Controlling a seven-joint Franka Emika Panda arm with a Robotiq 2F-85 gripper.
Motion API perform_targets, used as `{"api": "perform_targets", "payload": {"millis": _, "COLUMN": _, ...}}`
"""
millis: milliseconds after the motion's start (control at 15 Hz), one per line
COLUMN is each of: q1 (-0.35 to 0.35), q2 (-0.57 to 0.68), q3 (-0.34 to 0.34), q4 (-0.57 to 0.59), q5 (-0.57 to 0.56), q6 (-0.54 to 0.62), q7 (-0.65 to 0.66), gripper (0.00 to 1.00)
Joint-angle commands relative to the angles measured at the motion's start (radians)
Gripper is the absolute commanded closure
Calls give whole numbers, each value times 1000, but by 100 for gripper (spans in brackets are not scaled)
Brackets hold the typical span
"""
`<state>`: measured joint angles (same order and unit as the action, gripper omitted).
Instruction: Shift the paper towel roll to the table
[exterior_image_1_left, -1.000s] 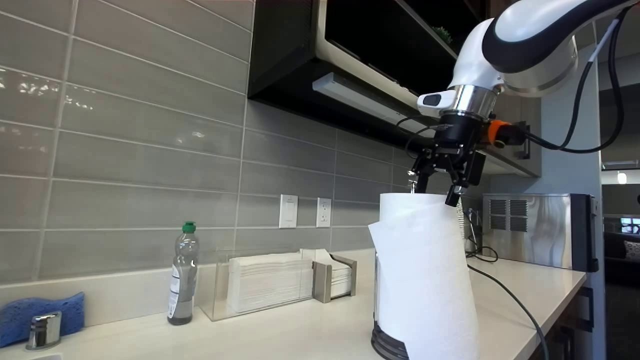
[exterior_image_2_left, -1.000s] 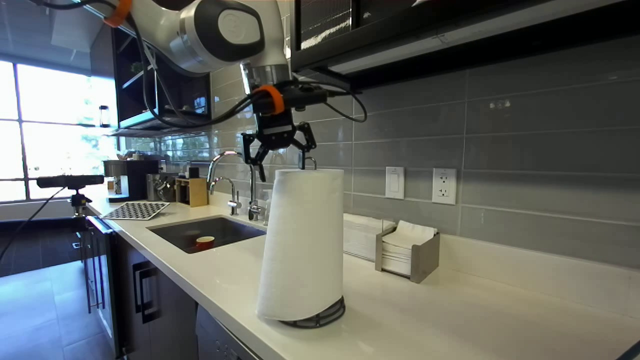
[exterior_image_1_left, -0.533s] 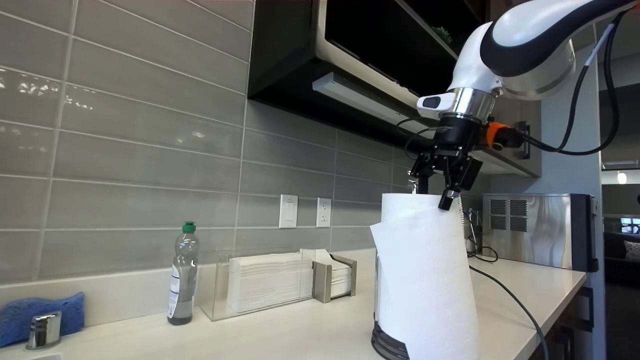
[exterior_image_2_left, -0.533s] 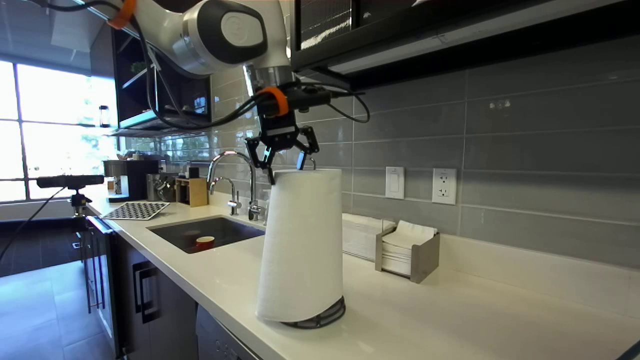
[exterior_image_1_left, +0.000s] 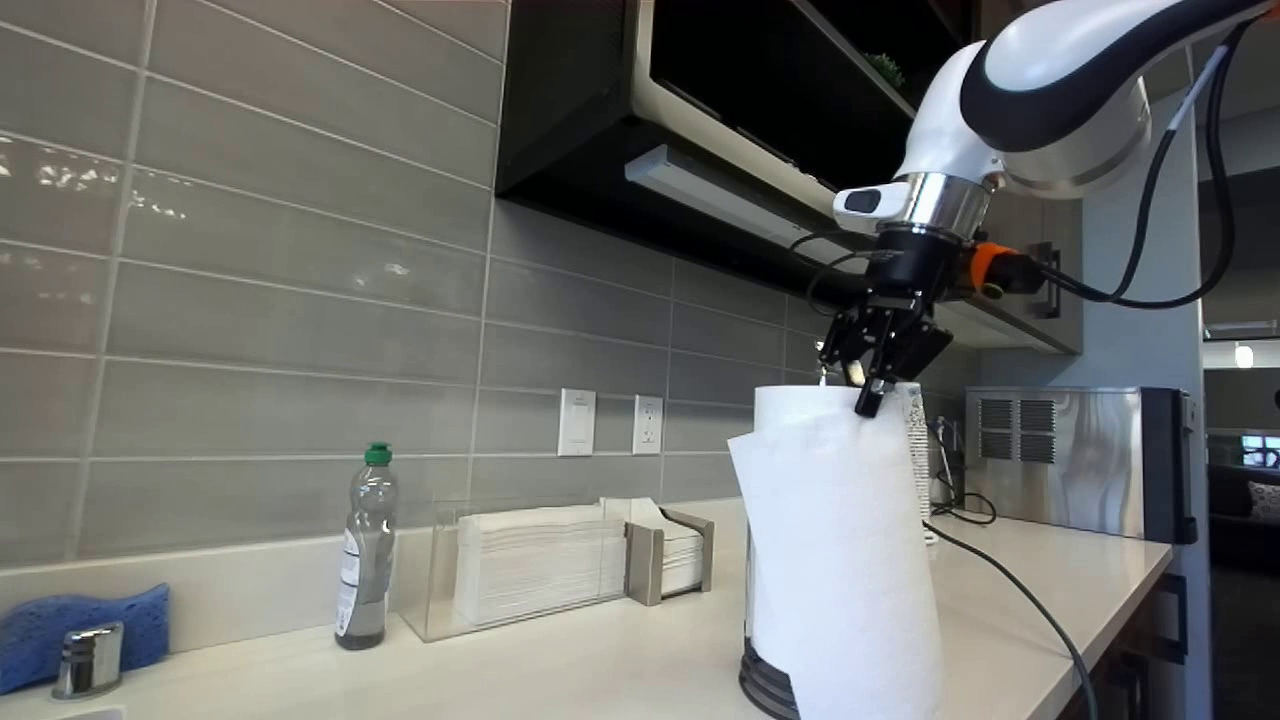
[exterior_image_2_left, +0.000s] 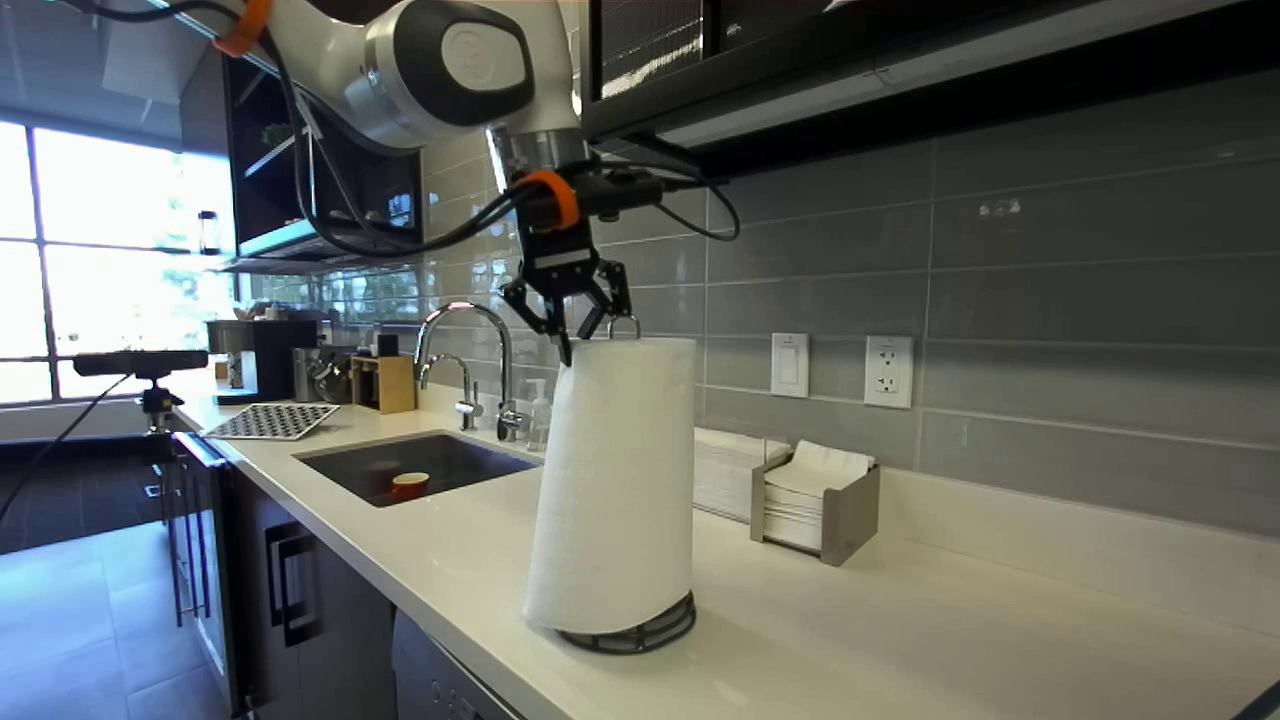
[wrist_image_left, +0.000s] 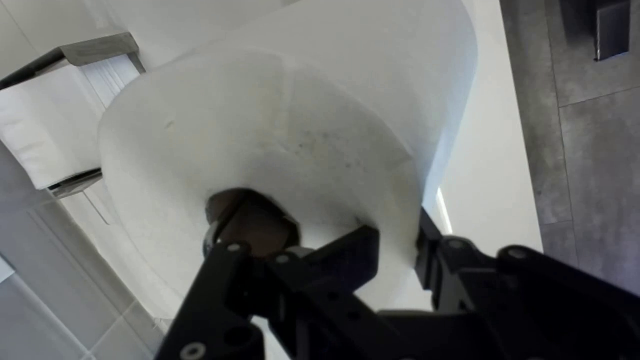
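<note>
The paper towel roll (exterior_image_2_left: 620, 490) is a tall white cylinder with a loose sheet hanging from its side. It stands upright on a black wire holder (exterior_image_2_left: 650, 637), which rests on the cream table (exterior_image_2_left: 900, 630). My gripper (wrist_image_left: 397, 241) is at the roll's top rim, jaws part-way closed with a gap left between them. The outer finger (exterior_image_2_left: 565, 350) lies against the roll's outside. The inner finger (wrist_image_left: 357, 252) sits over the top face, beside the core hole; whether it presses on the paper I cannot tell. No firm grip shows.
A napkin holder (exterior_image_2_left: 845, 520) stands by the tiled wall, and a green-capped bottle (exterior_image_1_left: 366, 560) beyond it. A sink (exterior_image_2_left: 350, 470) with a tall faucet (exterior_image_2_left: 465, 310) lies in the counter. A dark cabinet (exterior_image_1_left: 590, 130) hangs overhead. A cable (exterior_image_1_left: 1030, 590) runs across the counter's edge.
The fingers came down slightly, then drew much closer together around the rim. The roll and its holder have shifted a little toward the tiled wall.
</note>
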<state>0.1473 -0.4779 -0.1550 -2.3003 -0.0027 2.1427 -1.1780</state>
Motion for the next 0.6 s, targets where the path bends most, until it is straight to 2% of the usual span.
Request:
{"api": "perform_targets", "payload": {"millis": 0, "q1": -14, "q2": 5, "q3": 13, "q4": 20, "q5": 3, "q6": -12, "q7": -22, "gripper": 100}}
{"api": "perform_targets", "payload": {"millis": 533, "q1": -16, "q2": 8, "q3": 42, "q4": 51, "q5": -21, "q6": -39, "q7": -8, "gripper": 100}}
